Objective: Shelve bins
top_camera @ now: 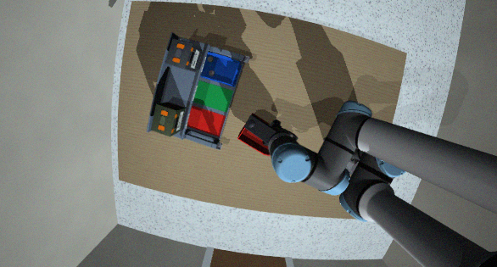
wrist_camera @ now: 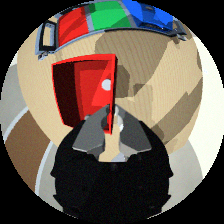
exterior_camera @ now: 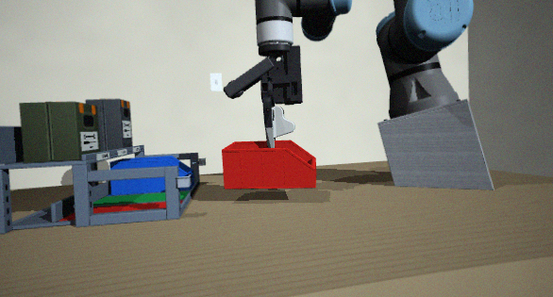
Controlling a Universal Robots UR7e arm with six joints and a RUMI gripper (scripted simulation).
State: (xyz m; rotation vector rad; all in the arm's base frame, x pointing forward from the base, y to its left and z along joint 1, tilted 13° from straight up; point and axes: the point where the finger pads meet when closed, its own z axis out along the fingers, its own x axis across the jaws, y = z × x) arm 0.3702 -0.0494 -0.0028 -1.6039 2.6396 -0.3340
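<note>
The red bin (top_camera: 251, 136) (exterior_camera: 269, 170) (wrist_camera: 87, 92) hangs level a little above the table, in front of the shelf; its shadow lies below it. Its low open front points away from the shelf in the exterior view. My gripper (exterior_camera: 270, 144) (wrist_camera: 112, 104) is shut on one side wall of this bin, fingers pointing down. A pale round part (wrist_camera: 106, 84) shows inside it. The blue bin (top_camera: 226, 68) (exterior_camera: 146, 179) stands in the shelf, front facing out, with round parts (top_camera: 211, 73) in it. The red mark (top_camera: 206, 120) (wrist_camera: 72, 25) and green mark (top_camera: 214, 95) (wrist_camera: 109, 15) are uncovered.
The grey shelf (top_camera: 180, 85) (exterior_camera: 81, 193) has a low front lip and end posts. On its upper board stand a green box (top_camera: 169, 129) (exterior_camera: 61, 132) and a dark grey box (top_camera: 181, 63) (exterior_camera: 108, 123). The arm's slanted grey base (exterior_camera: 434, 151) stands behind right in the exterior view.
</note>
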